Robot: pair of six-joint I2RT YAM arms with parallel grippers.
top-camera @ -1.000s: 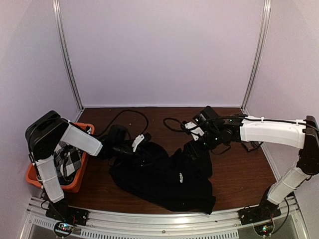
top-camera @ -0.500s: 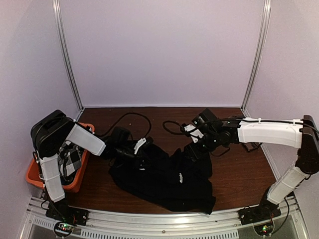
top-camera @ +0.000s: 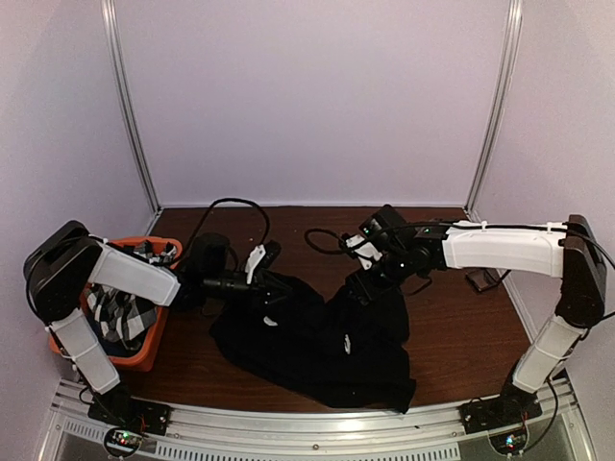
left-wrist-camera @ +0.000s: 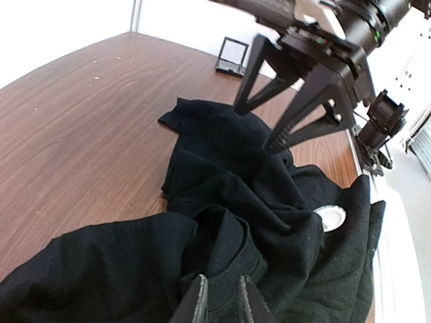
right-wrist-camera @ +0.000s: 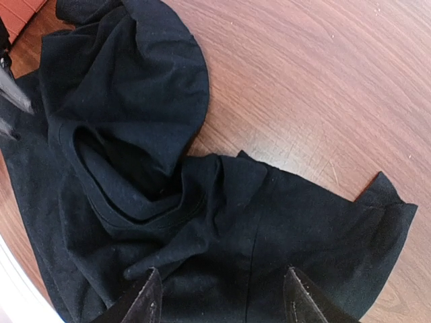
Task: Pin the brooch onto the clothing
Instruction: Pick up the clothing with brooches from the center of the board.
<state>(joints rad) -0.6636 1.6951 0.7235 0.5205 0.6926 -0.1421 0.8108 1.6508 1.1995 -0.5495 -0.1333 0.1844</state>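
Two arms meet at the black T-shirt (top-camera: 317, 351), which lies crumpled mid-table (top-camera: 461, 336), not laid flat: left gripper (left-wrist-camera: 221, 299) is open over a fold near the collar, right gripper (right-wrist-camera: 221, 276) has its fingers spread wide over the far side. A round white brooch can be made out on the cloth, but pinning is judged not yet begun; approx. at the cloth-arranging stage

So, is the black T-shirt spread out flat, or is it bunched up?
Bunched up. The T-shirt lies in a crumpled heap with deep folds, and its collar is buckled, not flat.
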